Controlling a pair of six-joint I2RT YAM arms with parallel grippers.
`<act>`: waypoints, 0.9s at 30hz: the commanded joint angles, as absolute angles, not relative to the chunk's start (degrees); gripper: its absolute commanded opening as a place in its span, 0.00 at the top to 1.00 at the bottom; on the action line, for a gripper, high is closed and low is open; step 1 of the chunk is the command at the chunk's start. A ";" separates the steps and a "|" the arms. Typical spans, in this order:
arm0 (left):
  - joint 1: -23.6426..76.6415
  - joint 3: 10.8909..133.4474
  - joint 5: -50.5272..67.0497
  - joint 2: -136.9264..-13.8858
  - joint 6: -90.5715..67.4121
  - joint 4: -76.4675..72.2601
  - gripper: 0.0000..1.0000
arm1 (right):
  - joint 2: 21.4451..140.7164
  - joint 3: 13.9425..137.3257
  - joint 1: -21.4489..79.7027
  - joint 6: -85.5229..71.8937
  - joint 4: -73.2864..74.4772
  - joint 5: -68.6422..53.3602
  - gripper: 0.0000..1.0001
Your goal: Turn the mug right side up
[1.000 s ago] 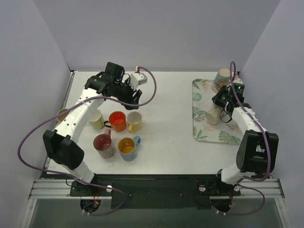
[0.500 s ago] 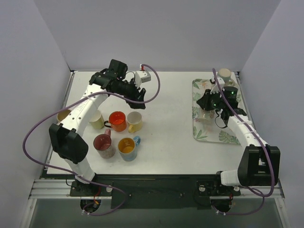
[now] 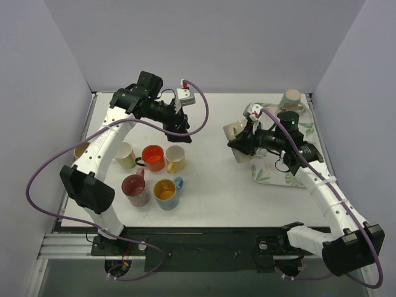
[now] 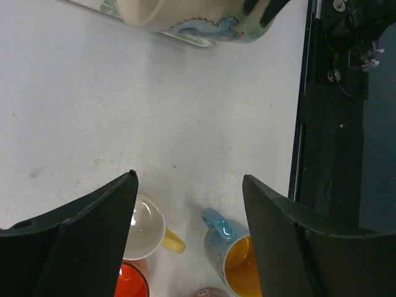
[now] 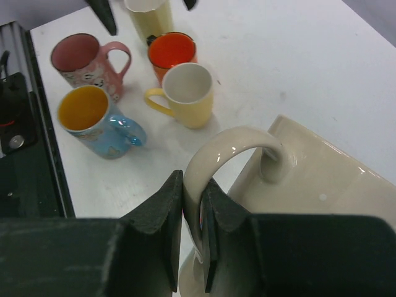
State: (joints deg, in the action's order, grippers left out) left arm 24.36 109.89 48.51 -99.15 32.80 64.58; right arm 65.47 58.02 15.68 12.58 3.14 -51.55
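From above, the right gripper (image 3: 241,142) has left the tray (image 3: 271,177), where it hung half a second ago. It now holds the cream mug (image 3: 232,130) in the air over bare table (image 3: 210,185), just left of the tray's edge and well right of the cluster of upright mugs (image 3: 153,158). A second mug (image 3: 289,98) stands at the tray's far corner. The left gripper (image 3: 179,128) has hardly shifted and hovers beyond the cluster. The held mug is tipped, its long axis slanting rather than vertical. Which end is the mouth cannot be told here.

In the left wrist view, the left gripper (image 4: 189,179) is spread wide and holds nothing. The mug (image 4: 161,12) shows at the top edge, lying across the frame.

In the right wrist view, the right gripper (image 5: 193,185) is closed on the mug's handle (image 5: 229,141). The handle arches upward, and the mug's body (image 5: 322,185) stretches away to the right.
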 commanded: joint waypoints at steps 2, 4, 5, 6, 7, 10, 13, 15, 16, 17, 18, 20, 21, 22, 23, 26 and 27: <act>25.31 111.70 54.39 -95.01 32.08 62.23 0.19 | 60.65 61.52 20.03 16.52 0.44 -58.44 1.00; 25.57 113.72 56.77 -95.71 32.08 62.49 0.19 | 60.12 61.61 21.17 16.52 0.44 -58.36 1.00; 25.75 114.34 58.00 -96.06 32.25 62.84 0.19 | 60.03 61.79 21.44 16.52 0.44 -58.62 1.00; 26.54 115.30 58.01 -96.76 32.26 62.84 0.18 | 59.68 61.79 21.88 16.35 0.53 -58.80 1.00; 27.15 115.83 57.92 -97.12 32.69 62.84 0.18 | 59.59 61.79 22.23 15.91 -1.21 -58.71 1.00; 31.36 117.33 57.66 -99.39 40.13 67.13 0.17 | 59.33 62.14 23.11 16.00 -1.06 -58.71 1.00; 33.57 118.56 57.65 -101.51 45.52 69.96 0.16 | 59.15 62.14 23.47 16.17 -0.97 -58.80 1.00; 32.79 119.96 58.10 -102.82 47.98 70.13 0.16 | 58.71 62.05 23.90 16.26 -0.88 -58.80 1.00; 32.52 120.49 57.49 -103.27 49.99 70.83 0.15 | 58.62 62.22 24.08 16.35 -0.79 -58.71 1.00; 31.91 121.63 57.57 -103.97 51.49 71.45 0.15 | 58.45 62.23 24.26 16.43 -0.70 -58.54 1.00; 31.64 122.16 57.92 -104.41 55.85 73.46 0.15 | 58.36 62.57 24.52 16.87 -0.18 -58.36 1.00; 31.55 123.92 59.50 -105.99 59.49 75.40 0.14 | 58.18 62.84 24.87 17.92 2.17 -57.92 1.00; 32.16 124.62 59.41 -106.87 58.89 73.50 0.13 | 58.01 62.93 24.96 18.10 2.37 -57.22 1.00; 32.52 124.54 58.98 -107.31 55.06 71.74 0.13 | 57.57 62.58 25.05 18.54 2.55 -57.04 1.00; 33.13 124.54 57.41 -108.01 53.63 68.93 0.13 | 57.48 62.58 25.05 18.54 2.46 -56.95 1.00; 33.49 124.89 57.65 -109.51 51.86 67.07 0.13 | 56.69 61.88 25.40 18.28 1.32 -56.52 1.00; 33.49 125.24 58.09 -110.21 50.99 66.10 0.13 | 56.78 62.05 25.40 18.37 1.41 -56.51 1.00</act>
